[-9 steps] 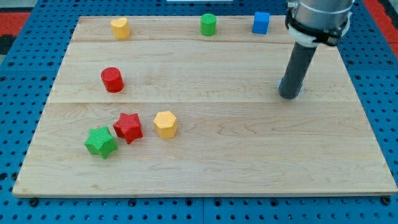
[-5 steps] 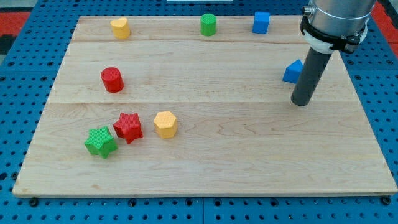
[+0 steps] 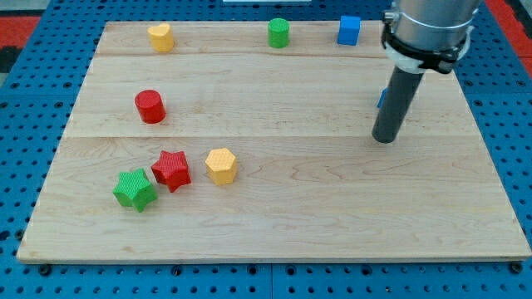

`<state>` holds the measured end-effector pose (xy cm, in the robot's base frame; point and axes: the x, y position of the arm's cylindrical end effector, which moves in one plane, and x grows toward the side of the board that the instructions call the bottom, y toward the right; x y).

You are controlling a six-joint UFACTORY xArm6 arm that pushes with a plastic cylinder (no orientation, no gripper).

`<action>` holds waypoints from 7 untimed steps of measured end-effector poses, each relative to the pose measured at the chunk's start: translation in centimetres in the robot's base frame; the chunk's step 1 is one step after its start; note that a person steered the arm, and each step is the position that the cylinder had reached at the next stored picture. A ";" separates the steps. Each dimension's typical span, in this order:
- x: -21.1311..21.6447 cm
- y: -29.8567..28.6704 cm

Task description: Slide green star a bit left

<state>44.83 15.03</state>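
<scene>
The green star [image 3: 135,189] lies near the board's lower left, touching the red star [image 3: 172,170] at its upper right. A yellow hexagon [image 3: 221,165] sits just right of the red star. My tip [image 3: 383,139] rests on the board far to the right of the green star, about level with the red cylinder [image 3: 150,106]. The rod hides most of a blue block [image 3: 381,99] just behind it.
A yellow heart-like block [image 3: 161,36], a green cylinder [image 3: 278,33] and a blue cube [image 3: 349,30] stand along the top edge of the wooden board [image 3: 274,224]. Blue pegboard surrounds the board.
My tip swung right and slightly down, uncovering the blue block, then came back left and now covers it again. The blue block has moved a little toward the back of the board; no other block has visibly moved.
</scene>
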 end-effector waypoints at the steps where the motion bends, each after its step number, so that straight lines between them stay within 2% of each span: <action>1: 0.0 -2.0; 3: 1.8 -12.1; 4: 4.5 -15.6; 5: 5.6 -15.9; 7: 9.7 -24.3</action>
